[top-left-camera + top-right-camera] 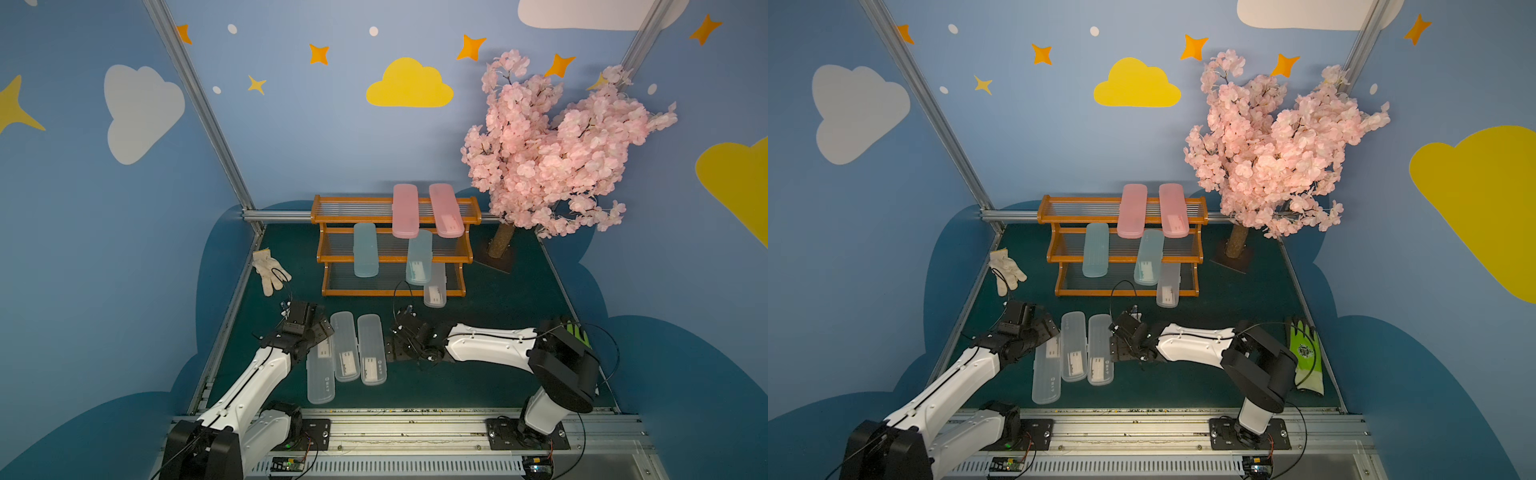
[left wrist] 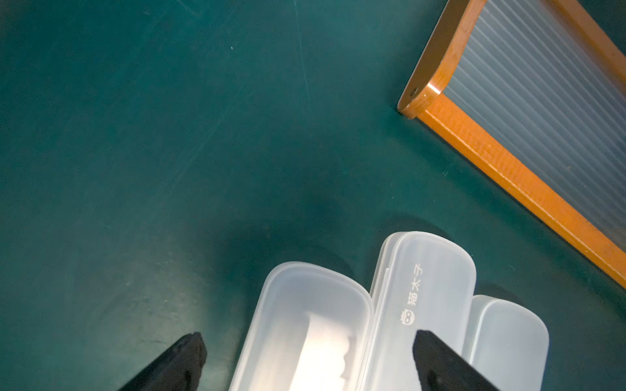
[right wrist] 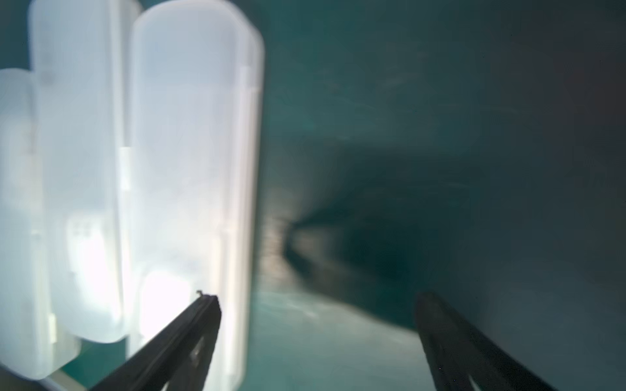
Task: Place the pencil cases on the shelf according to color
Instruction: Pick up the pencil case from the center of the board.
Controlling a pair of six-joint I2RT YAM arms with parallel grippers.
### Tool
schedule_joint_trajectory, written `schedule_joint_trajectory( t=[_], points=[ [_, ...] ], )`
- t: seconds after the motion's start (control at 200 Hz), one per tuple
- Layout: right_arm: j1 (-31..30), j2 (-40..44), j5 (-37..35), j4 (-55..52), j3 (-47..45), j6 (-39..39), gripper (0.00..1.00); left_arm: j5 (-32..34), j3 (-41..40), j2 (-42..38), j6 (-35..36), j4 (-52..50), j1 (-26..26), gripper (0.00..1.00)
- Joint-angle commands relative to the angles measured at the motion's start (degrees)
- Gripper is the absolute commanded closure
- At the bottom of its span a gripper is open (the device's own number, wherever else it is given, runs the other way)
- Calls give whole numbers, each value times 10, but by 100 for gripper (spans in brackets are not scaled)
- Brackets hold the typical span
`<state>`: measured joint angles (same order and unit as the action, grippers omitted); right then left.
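Note:
The shelf [image 1: 392,259] stands at the back of the mat. Two pink pencil cases [image 1: 405,210] [image 1: 445,210] lie on its top tier, two pale blue ones [image 1: 365,249] [image 1: 419,257] on the middle tier, and a clear one [image 1: 435,286] on the bottom tier. Three clear cases [image 1: 321,374] [image 1: 345,347] [image 1: 371,349] lie side by side on the mat. My left gripper [image 2: 308,338] is open, straddling the far end of the leftmost clear case [image 2: 305,325]. My right gripper [image 3: 316,301] is open beside the rightmost clear case [image 3: 189,152], with one finger over its edge.
A white glove [image 1: 270,272] lies at the mat's left edge. A green glove [image 1: 1304,357] lies at the right behind my right arm. A pink blossom tree [image 1: 552,153] stands right of the shelf. A metal rail [image 1: 395,428] runs along the front.

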<state>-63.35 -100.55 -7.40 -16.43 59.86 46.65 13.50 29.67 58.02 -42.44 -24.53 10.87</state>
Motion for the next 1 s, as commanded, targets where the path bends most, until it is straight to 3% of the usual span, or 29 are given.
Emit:
schedule_joint_trajectory(
  t=[0.0,0.27,0.461,0.726,0.996],
  points=[
    [-8,-47,15,-53,66,-27,5,-8,-8,-9,-6,-18,-3,0],
    [-16,-163,49,-121,184,-72,5,-10,-26,-32,-11,-16,-3,0],
    [-27,-207,-6,-202,235,-75,5,-16,-12,-31,0,-25,-3,0],
    [-6,-155,-52,-205,126,-54,5,-26,-8,-19,1,-17,1,0],
    [3,-11,-58,-148,-6,-88,3,-34,-8,-8,-8,-12,6,0]
  ],
)
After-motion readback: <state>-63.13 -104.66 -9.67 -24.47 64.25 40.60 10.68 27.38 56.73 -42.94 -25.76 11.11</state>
